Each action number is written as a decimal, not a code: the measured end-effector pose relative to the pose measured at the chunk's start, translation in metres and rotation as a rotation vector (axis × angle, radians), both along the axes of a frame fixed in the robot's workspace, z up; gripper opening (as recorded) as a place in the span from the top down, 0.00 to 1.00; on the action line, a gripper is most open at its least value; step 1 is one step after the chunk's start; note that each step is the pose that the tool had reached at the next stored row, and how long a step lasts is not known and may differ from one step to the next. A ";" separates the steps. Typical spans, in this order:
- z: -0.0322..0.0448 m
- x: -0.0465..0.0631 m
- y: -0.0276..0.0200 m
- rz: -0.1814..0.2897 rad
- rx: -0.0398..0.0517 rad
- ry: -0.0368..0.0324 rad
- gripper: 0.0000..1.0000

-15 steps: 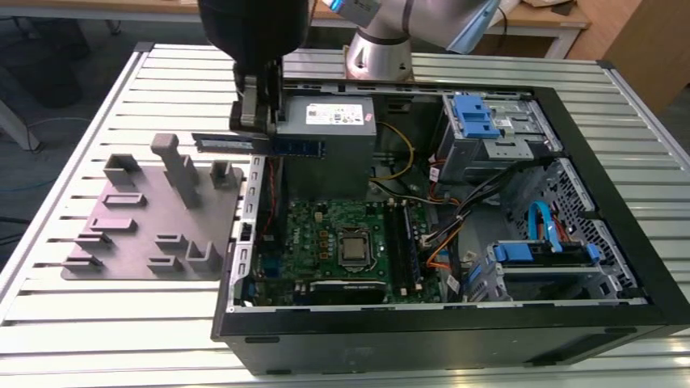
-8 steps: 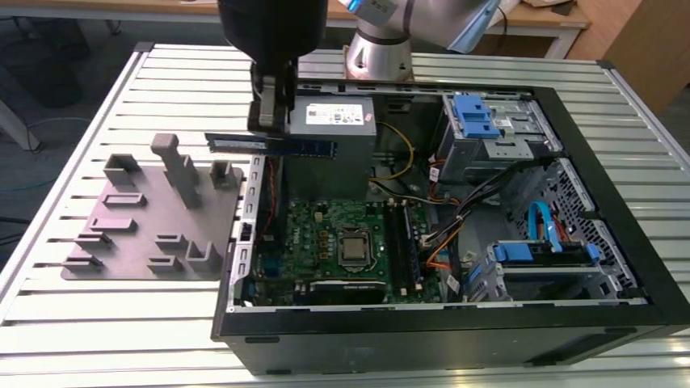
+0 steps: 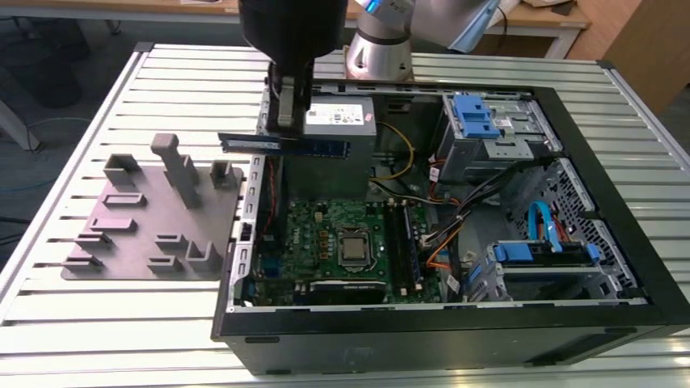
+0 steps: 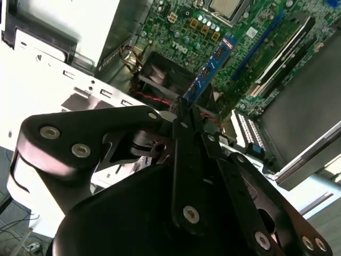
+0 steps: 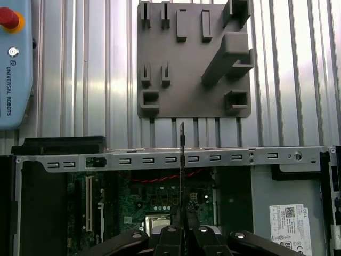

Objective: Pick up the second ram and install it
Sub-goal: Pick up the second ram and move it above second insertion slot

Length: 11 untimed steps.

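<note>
fingers: my fingers (image 3: 286,128) were shut on the second ram (image 3: 323,149), pinching its flat faces near mid-length so both ends stuck out evenly and it hung level.
second ram, where: in the air over the open case (image 3: 603,186), above the rim nearest the fixture plate (image 3: 140,234) and just in front of the power supply (image 3: 339,121) in the exterior view. It sat in no slot.
second ram, pose: on edge with the long side level. In the first wrist view it read as a thin line (image 5: 182,160) running straight out from my fingers (image 5: 182,230). I judged it was carried that way so one long edge faced down toward the board.
second wrist view: the stick (image 4: 213,64) reached out from my fingers (image 4: 184,114) over the motherboard (image 4: 240,48).
fixture plate: grey with upright posts, flat on the desk (image 3: 108,323), just beside the case on the exterior view's left. I saw no stick in it.
case: lay on its side with the motherboard (image 3: 323,226) facing up, which suits an approach from above.
slots: long black slots (image 3: 408,242) beside the processor (image 3: 354,246), well apart from the stick. Couldn't tell if one was filled.
progress: pick done, install not yet, by my read.
risk: loose cables (image 3: 442,234) lay close to the slots.
</note>
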<state>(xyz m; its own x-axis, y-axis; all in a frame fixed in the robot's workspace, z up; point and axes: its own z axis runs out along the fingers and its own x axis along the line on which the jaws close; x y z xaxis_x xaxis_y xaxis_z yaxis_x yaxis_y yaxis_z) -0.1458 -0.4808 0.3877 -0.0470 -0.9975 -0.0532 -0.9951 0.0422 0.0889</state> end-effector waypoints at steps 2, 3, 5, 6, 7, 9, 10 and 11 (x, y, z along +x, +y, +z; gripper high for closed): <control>0.0000 0.003 0.0000 0.000 0.0000 0.0004 0.89; 0.0000 0.005 0.0000 0.000 0.0000 0.0006 0.89; 0.0000 0.008 0.0000 0.000 -0.0001 0.0012 0.89; -0.0001 0.010 0.0000 0.000 0.0000 0.0014 0.89; -0.0001 0.012 0.0000 0.000 0.0000 0.0017 0.89; -0.0001 0.016 0.0000 0.000 -0.0001 0.0024 0.89; -0.0001 0.018 0.0000 0.000 -0.0001 0.0027 0.89; -0.0001 0.020 0.0000 0.000 0.0000 0.0030 0.89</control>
<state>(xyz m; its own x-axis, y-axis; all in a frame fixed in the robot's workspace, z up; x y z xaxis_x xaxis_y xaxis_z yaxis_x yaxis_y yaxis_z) -0.1262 -0.4808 0.3876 -0.0472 -0.9975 -0.0530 -0.9949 0.0422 0.0919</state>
